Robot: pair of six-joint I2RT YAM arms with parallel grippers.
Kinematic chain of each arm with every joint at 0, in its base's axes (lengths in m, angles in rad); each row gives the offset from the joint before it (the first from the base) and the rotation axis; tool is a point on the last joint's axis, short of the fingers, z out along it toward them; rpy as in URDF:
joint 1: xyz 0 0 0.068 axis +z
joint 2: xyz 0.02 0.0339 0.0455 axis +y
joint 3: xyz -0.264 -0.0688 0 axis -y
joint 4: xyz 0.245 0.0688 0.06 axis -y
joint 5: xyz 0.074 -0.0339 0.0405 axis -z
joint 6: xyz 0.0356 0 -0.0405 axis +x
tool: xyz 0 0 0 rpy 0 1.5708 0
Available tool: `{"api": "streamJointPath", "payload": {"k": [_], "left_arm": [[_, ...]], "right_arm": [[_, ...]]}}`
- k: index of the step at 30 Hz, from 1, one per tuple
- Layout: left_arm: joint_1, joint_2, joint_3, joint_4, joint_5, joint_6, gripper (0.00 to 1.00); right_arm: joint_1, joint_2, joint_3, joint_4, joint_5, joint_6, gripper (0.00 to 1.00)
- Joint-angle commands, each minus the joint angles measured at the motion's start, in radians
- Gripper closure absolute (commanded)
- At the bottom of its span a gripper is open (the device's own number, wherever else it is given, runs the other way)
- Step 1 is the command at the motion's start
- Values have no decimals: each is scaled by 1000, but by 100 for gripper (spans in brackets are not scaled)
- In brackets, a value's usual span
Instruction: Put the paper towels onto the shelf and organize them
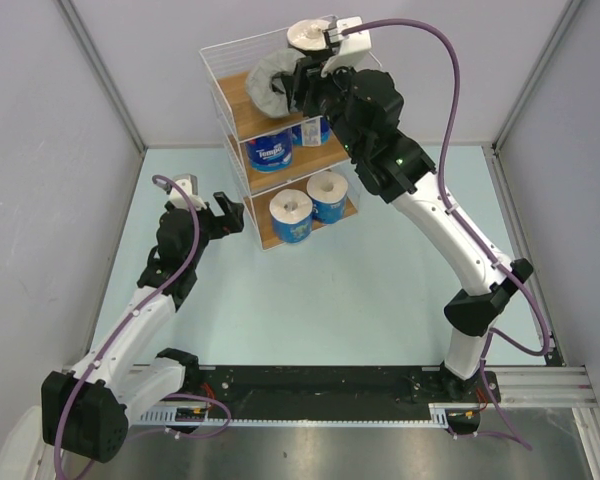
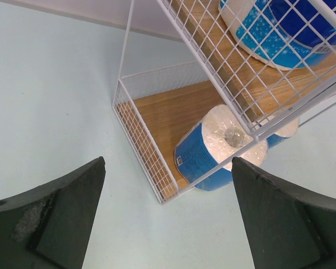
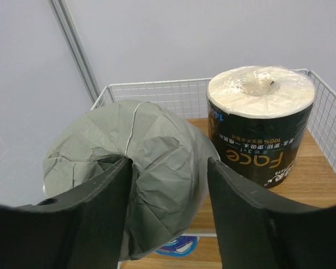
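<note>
We count six paper towels, all on the shelf (image 1: 235, 103), two per tier, none on the table (image 1: 360, 290). On the top tier a grey roll (image 3: 157, 143) is at the left and a black roll (image 3: 260, 131) stands upright just beside it on the right, core up. The middle tier has two: blue roll one (image 1: 273, 150) and blue roll two (image 1: 312, 130). The bottom tier also has two, blue roll three (image 1: 291, 216) and blue roll four (image 1: 328, 196), side by side with white core ends showing. That makes four blue, one grey, one black. The right gripper (image 3: 168, 165) is up at the top tier with one jaw in the grey roll's core hole and the other outside the roll, against its crumpled wrapper. We cannot tell if it is clamping or just bracketing. The left gripper (image 2: 168, 162) is low near the shelf's bottom left corner, jaws wide apart with nothing between them.
</note>
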Motion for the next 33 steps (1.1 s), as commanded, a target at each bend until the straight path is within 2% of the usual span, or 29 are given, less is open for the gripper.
{"api": "streamJointPath", "payload": {"k": [1, 7, 15, 25, 29, 33], "left_arm": [[10, 0, 24, 39, 9, -14, 0], [11, -2, 21, 39, 5, -14, 0], [11, 4, 21, 40, 5, -14, 0], [17, 19, 19, 46, 11, -16, 0], [19, 19, 19, 49, 14, -17, 0], [20, 21, 21, 49, 17, -17, 0]], "right_arm": [[-13, 6, 27, 49, -14, 20, 36], [-29, 31, 50, 80, -29, 33, 26], [-43, 118, 181, 101, -60, 33, 25], [-55, 94, 196, 215, -81, 5, 22], [-69, 11, 114, 268, -106, 5, 21], [-88, -122, -110, 316, -113, 13, 21]]}}
